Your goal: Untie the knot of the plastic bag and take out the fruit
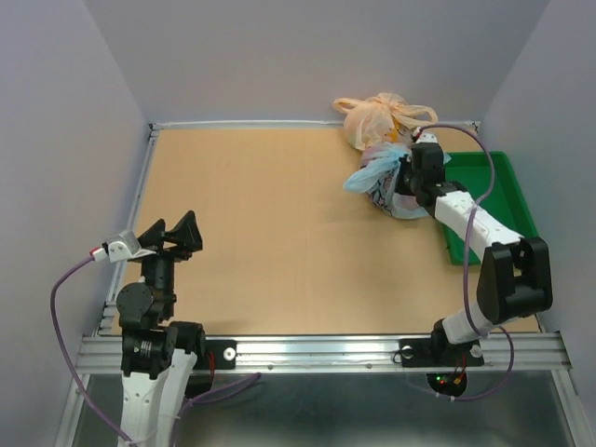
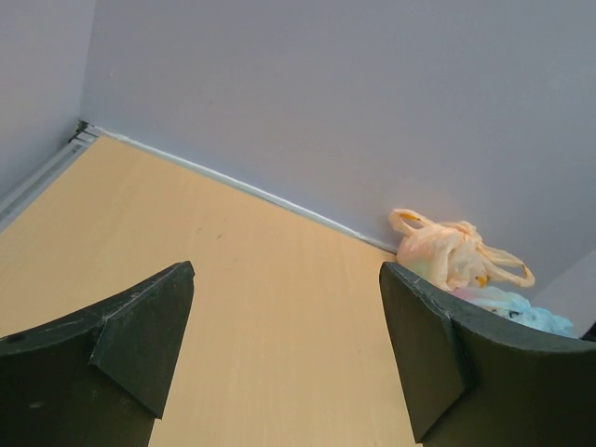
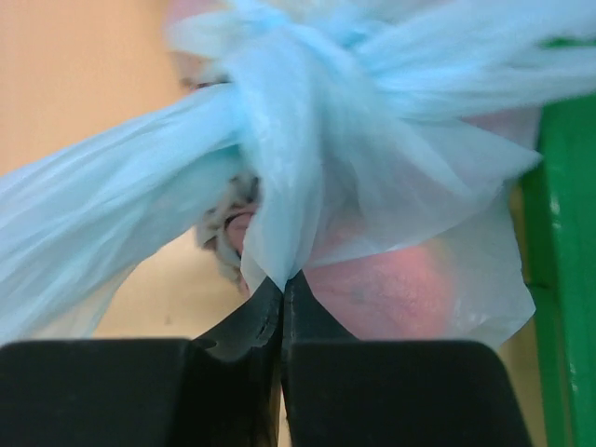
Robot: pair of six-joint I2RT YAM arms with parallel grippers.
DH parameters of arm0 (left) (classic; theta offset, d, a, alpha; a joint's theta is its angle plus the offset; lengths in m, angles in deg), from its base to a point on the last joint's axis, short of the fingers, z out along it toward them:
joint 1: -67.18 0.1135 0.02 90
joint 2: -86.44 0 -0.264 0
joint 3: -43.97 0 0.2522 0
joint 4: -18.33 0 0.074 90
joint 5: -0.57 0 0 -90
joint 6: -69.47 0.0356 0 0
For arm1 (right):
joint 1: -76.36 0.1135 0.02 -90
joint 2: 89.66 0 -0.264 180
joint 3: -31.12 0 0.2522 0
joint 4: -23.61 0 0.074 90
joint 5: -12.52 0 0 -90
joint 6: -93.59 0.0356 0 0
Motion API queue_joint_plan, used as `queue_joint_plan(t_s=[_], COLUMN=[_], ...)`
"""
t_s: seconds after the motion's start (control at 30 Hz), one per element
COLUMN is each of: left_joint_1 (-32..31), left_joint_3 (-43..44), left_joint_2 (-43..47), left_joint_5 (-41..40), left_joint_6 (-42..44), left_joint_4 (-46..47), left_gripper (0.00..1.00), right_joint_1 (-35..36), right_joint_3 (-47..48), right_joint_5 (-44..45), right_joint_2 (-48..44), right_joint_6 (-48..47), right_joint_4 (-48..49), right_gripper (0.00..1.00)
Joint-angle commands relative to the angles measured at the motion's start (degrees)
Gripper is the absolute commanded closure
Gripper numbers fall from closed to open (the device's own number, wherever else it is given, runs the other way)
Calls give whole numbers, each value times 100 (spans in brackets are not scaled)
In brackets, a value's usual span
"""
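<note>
Right hand [image 3: 282,282] is closed on a thin flap of bag [image 3: 447,214] just under knot [image 3: 265,56]. Film is judged soft, slippery and tearable, best gripped at the tails. Left hand [image 2: 284,275] is wide open, empty.

Thin translucent light blue plastic bag [image 1: 371,175]: lies crumpled and bulging at the far right of the wooden table [image 1: 279,242], against the left edge of the green tray [image 1: 507,191]. Tied shut. Twisted bow-like knot [image 3: 270,65] of the two handle loops: sits on top of the bundle, drawn tight, with one band of gathered film fanning out to either side. Below the knot hangs a loose flap of the film, pinched at its tip between the closed fingers of the right gripper [image 3: 282,284]. Pink-red fruit [image 3: 391,289]: presses against the film from inside, rounded, kind not discernible through the plastic. Rest of the contents mostly hidden.
</note>
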Motion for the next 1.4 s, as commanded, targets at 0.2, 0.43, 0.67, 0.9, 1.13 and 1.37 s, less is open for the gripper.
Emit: queue_joint_plan(t_s=[0.2,0.43,0.67,0.9,1.13,1.37], left_joint_1=[2,2,2,-6,-234,-1200], left_joint_3=[324,1063,1502,1767,1714,1766], left_joint_2=[-989,-2238,-2441,-2810,-3223,-3820], left_joint_5=[1045,1688,1793,2355,2875,2306], left_joint_6=[312,277,514,436,-110,-470], left_joint_4=[429,-10,-203,-398,-196,287], left_gripper=[9,8,8,8,8,8], right_joint_1=[1736,3615,4260,4225,4023,3944], right_joint_3=[78,-36,-852,-1890,-2172,-2242], right_joint_5=[-1686,-2144,-1540,1862,2927,3226], right_joint_2=[-796,-681,-1224,-2516,-2518,-2352], right_joint_6=[-837,-1022,-496,814,1702,1694], right_joint_4=[256,45,-473,-993,-1397,-1222], right_gripper=[100,99,100,99,94,78])
